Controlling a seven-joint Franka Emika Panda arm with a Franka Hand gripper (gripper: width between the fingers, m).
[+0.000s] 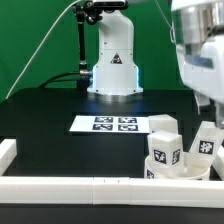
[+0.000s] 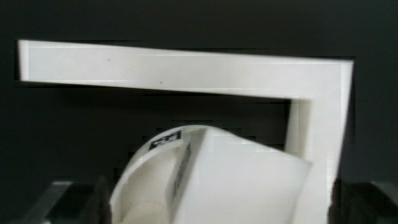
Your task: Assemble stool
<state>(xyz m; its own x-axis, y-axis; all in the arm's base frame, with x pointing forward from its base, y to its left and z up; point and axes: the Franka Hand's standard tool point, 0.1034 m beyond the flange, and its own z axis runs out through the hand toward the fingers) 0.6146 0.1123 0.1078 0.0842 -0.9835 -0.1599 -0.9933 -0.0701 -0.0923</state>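
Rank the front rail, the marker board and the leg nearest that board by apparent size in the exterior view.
1. front rail, spanning nearly the whole picture.
2. marker board.
3. leg, smallest here, though it sits nearer the camera than the board.

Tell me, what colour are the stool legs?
White, with black-and-white square tags; the legs show best in the exterior view.

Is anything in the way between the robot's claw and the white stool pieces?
Nothing visible is in the way. In the wrist view, a tagged white stool piece sits directly below the gripper, with a finger on either side. I cannot tell whether the fingers touch it.
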